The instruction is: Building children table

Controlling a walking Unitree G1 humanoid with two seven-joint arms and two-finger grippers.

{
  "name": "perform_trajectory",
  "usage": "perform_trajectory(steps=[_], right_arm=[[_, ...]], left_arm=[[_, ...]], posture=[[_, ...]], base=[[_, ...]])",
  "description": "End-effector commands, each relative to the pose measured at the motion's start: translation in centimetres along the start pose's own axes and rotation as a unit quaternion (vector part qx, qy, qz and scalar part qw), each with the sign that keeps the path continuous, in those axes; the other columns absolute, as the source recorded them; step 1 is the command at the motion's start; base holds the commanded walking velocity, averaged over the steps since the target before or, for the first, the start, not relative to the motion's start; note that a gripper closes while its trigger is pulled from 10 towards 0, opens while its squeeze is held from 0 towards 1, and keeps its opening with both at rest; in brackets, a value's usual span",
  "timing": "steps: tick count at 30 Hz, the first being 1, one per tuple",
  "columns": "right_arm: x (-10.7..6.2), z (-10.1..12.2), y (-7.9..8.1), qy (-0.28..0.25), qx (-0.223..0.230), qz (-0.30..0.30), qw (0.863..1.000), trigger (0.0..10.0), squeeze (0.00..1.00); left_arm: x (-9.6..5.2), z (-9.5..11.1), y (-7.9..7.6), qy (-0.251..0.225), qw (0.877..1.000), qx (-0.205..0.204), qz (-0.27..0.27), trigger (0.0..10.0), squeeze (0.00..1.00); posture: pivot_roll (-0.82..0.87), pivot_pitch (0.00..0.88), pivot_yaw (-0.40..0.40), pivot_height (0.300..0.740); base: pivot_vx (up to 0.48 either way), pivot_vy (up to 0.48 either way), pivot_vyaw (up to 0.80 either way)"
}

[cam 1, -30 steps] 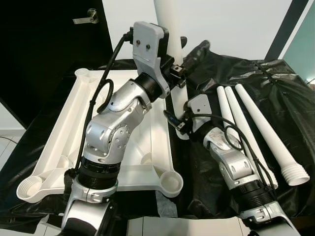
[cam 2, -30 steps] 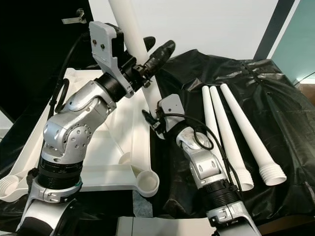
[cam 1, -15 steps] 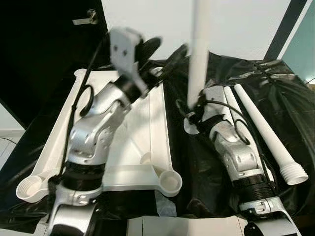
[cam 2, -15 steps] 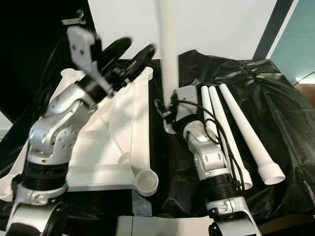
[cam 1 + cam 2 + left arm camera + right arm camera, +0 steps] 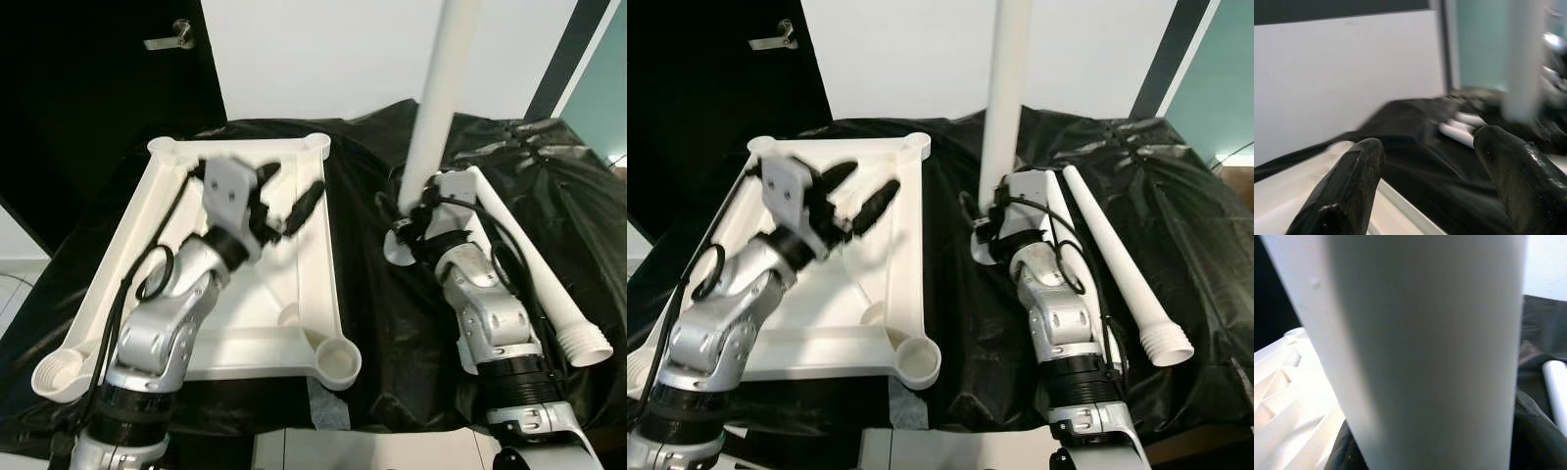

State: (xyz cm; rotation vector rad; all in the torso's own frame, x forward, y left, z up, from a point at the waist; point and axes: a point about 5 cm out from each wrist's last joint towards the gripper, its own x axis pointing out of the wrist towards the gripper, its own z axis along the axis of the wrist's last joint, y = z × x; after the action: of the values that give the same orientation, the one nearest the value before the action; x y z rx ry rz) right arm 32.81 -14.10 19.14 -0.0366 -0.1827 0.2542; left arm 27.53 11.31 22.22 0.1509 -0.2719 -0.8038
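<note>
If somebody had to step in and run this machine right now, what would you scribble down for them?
Right gripper: shut on a white table leg, held nearly upright above the black sheet, beside the tabletop.
Left gripper: open, holding nothing, hovering over the upturned white tabletop.
Spare legs lie on the sheet by the right arm; I cannot count them behind it.
Done: one leg picked up.
Left: no leg stands in a corner socket yet, so the held leg probably goes into one next, then the rest.
</note>
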Motion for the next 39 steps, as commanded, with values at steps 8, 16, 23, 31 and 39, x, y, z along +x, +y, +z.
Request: perform_trajectory(steps=[8,16,23,31,39], right_arm=[[-2.4,-0.5,-2.5,-0.006,-0.018,-0.052,0.998,10.0,0.00],[-2.7,-1.2,-2.8,0.010,-0.023,-0.057,0.998,10.0,0.00],[-2.7,-1.3,-2.5,0.013,-0.032,-0.045,0.998,10.0,0.00],[-2.5,-1.2,-2.7,0.014,-0.038,-0.046,0.998,10.0,0.00],[-2.3,-1.1,-2.6,0.014,-0.042,-0.045,0.998,10.0,0.00]], left_arm=[[-3.5,-2.6,-2.3,0.053,0.993,0.037,-0.102,10.0,0.00],[-6.4,-4.3,-3.0,0.119,0.978,0.020,-0.171,10.0,0.00],[-9.3,-5.5,-3.3,0.187,0.953,0.021,-0.239,10.0,0.00],[-10.3,-7.0,-3.3,0.243,0.935,0.056,-0.252,10.0,0.00],[-10.1,-9.4,-1.8,0.321,0.917,0.116,-0.207,7.7,0.00]], posture=[[0.03,0.000,0.003,0.740],[0.03,0.000,0.010,0.740],[0.04,0.000,0.006,0.740],[0.04,0.000,0.002,0.740],[0.04,0.000,0.003,0.740]], base=[[0.000,0.000,0.00],[0.000,0.000,0.00],[0.000,0.000,0.00],[0.000,0.000,0.00],[0.000,0.000,0.00]])
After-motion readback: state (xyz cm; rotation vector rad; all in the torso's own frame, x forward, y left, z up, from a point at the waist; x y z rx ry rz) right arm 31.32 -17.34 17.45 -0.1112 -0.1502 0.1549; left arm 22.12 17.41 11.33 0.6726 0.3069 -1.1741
